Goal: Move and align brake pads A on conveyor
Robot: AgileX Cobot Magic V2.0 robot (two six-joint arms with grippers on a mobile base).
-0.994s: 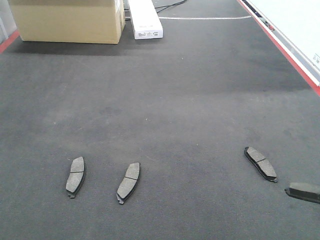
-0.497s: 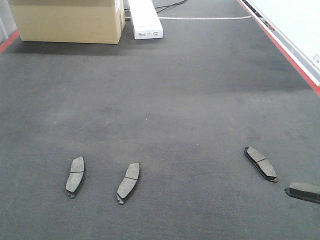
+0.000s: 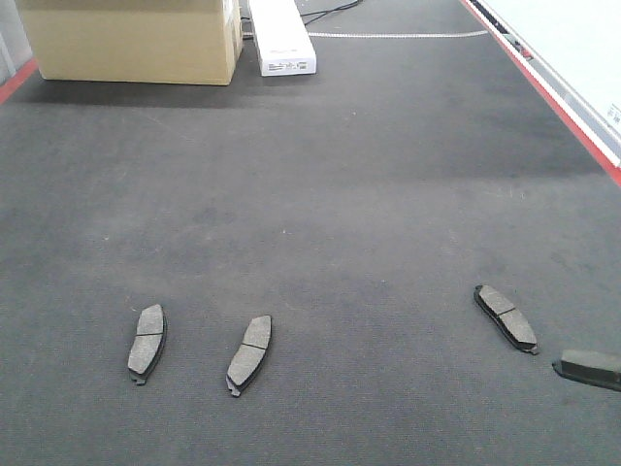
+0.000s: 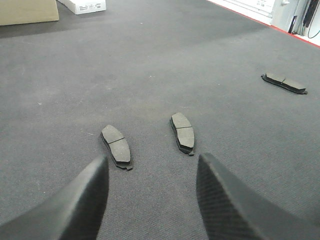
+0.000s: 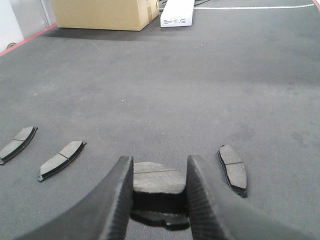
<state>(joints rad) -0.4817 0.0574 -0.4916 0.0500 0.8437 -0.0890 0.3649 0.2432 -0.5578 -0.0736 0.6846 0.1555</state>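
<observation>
Three brake pads point(image 3: 147, 342) on conveyor point(image 3: 320, 194), cardboard box point(image 3: 131, 39) closed.

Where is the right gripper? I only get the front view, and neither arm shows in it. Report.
Observer: The right gripper is holding the rightmost brake pad well above the conveyor, with one finger at each side.
Operator: Now the left gripper.
Observer: The left gripper is open and holds nothing. It is short of the far-left pad and the second pad.
</observation>
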